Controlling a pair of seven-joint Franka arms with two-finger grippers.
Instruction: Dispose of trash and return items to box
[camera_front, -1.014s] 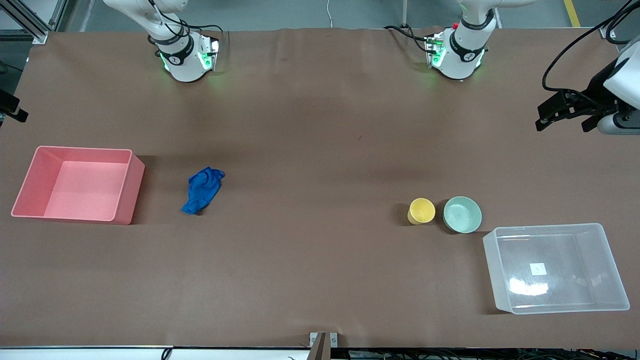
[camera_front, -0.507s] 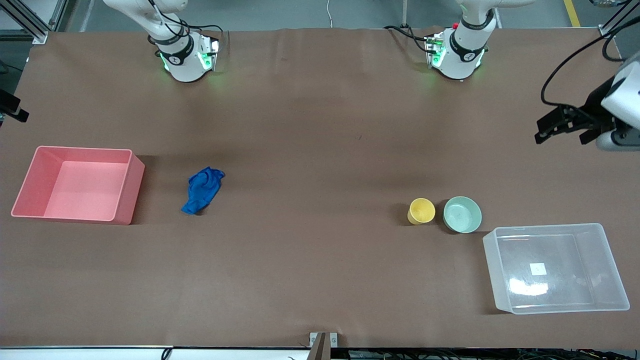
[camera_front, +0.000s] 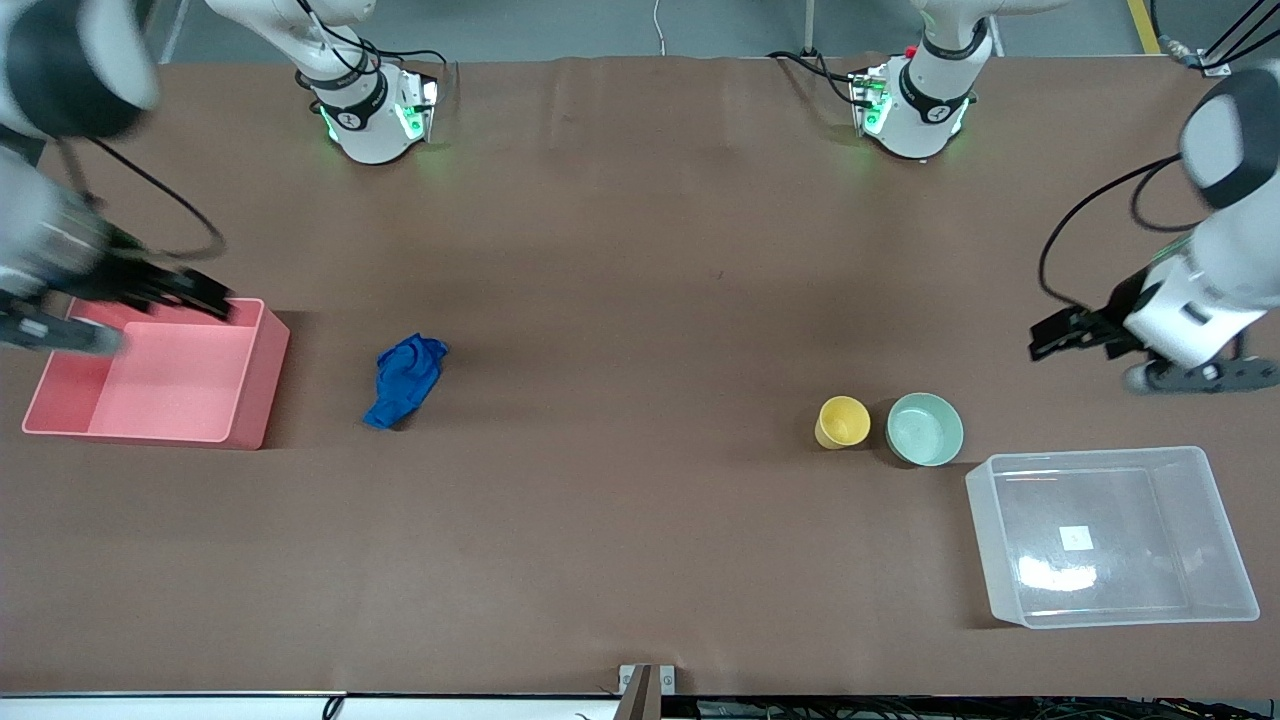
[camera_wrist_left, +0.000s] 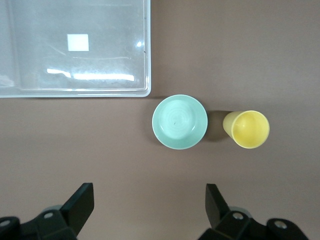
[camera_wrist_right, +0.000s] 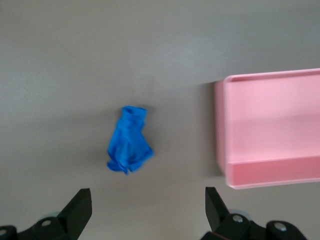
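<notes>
Overhead: left gripper (camera_front: 1052, 335) spread, empty, above bare table near bowl (camera_front: 925, 428) and cup (camera_front: 843, 421); right gripper (camera_front: 205, 296) spread high above bare table near pink bin (camera_front: 255, 395); blue cloth (camera_front: 405, 379) untouched.

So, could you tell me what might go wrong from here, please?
1. The cup and bowl stand close together, so the open left gripper might knock one while grasping the other.
2. The open right gripper is high above the table beside the pink bin and could clip it while heading for the cloth.
</notes>
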